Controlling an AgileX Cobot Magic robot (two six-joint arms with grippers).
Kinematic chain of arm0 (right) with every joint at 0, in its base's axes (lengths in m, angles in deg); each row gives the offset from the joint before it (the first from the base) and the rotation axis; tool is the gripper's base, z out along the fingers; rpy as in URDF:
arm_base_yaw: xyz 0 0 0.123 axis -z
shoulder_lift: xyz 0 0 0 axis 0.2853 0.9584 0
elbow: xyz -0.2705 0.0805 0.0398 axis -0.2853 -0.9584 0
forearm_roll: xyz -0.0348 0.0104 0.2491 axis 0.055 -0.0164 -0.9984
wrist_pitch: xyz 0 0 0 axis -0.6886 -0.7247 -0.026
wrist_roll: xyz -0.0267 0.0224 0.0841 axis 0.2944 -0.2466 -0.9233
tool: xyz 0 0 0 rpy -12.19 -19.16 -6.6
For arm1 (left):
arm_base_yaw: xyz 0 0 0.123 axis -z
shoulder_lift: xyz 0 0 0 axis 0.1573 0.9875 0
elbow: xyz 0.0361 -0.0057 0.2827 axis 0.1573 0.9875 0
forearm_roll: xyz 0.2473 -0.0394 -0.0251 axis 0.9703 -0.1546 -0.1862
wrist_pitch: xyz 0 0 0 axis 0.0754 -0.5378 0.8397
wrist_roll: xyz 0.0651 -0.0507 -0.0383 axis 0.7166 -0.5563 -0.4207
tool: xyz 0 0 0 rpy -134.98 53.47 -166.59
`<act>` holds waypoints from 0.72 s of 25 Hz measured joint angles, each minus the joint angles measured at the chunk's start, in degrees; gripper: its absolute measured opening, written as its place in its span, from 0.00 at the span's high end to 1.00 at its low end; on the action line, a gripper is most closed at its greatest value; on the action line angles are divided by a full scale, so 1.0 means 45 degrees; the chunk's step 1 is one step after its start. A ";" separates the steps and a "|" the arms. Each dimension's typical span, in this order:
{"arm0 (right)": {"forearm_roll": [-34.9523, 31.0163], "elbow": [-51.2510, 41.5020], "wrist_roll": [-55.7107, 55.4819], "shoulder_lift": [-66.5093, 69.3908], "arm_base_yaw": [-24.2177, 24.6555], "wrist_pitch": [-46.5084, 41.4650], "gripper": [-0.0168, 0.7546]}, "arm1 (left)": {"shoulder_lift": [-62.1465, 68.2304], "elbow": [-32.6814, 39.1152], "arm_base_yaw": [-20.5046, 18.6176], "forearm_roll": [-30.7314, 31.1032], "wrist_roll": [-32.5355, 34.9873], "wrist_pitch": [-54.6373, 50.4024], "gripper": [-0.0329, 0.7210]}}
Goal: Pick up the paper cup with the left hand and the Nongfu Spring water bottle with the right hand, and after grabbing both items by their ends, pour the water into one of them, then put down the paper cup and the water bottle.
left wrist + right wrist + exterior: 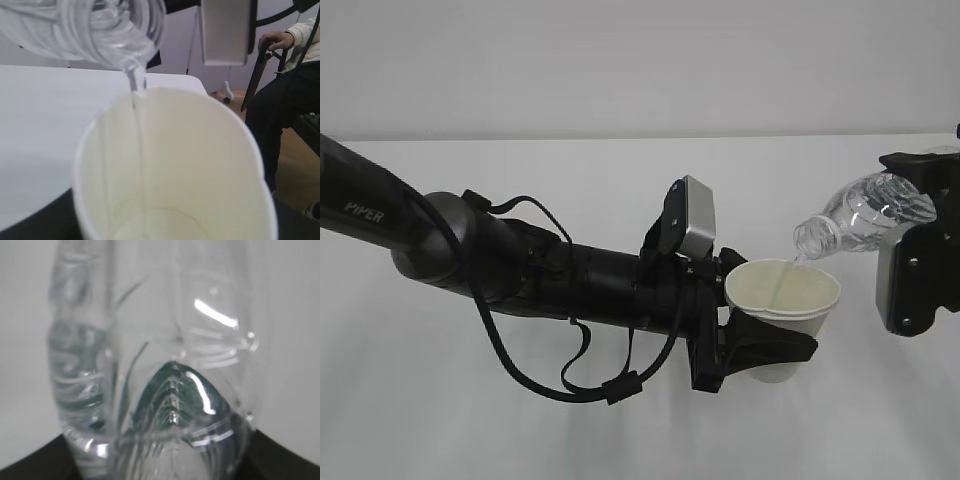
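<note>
"PIPER" reads in white on the left arm (pixel 380 215). Its tool (pixel 760 345) clamps the paper cup (pixel 783 300), white outside and cream inside, above the white worktop (pixel 570 420). The right tool (pixel 920 250) grips the clear ribbed bottle (pixel 865 215), tilted neck-down; water (pixel 136 100) streams into the cup.

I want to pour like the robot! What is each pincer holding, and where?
Left pincer grips the paper cup around its lower body. Right pincer holds the water bottle by its bottom end.
</note>
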 joint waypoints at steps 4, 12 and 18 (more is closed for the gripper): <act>0.0000 0.0000 0.0028 0.0000 0.0000 0.0000 0.44 | 0.0012 0.0000 0.0000 0.0000 0.0000 0.0000 0.38; 0.0000 0.0000 0.0047 0.0000 0.0000 0.0020 0.44 | 0.0012 0.0000 0.0000 0.0000 0.0000 0.0000 0.38; 0.0054 0.0000 0.0057 0.0000 0.0000 0.0028 0.44 | 0.0012 0.0000 0.0000 0.0000 0.0000 0.0000 0.38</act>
